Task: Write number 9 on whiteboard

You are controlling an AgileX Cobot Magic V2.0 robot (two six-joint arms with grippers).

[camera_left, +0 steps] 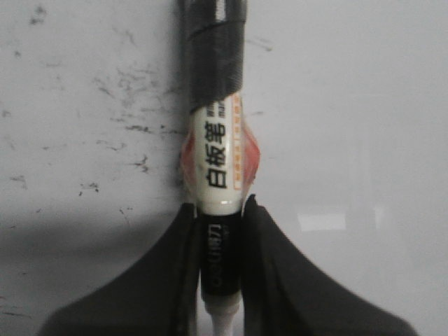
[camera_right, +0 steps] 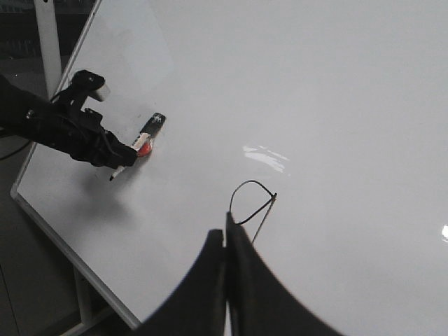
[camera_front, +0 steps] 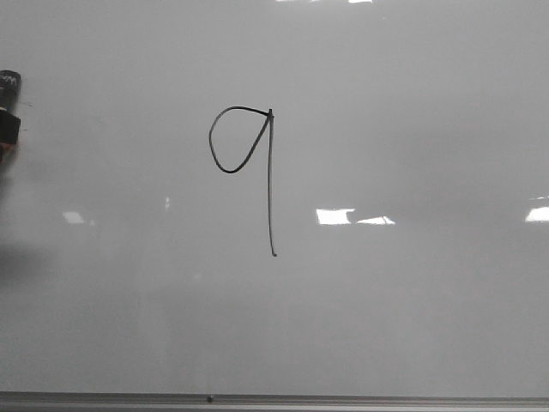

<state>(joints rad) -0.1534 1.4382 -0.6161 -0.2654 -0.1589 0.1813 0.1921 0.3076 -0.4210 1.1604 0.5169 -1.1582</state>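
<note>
An office or lab room is suggested.
A large whiteboard on a pale stand is seen, with ceiling lights mirrored in its glossy face.

You've got 1 whiteboard | 1 number 9 drawn | 1 marker pen | 2 grippers: left gripper, right gripper
</note>
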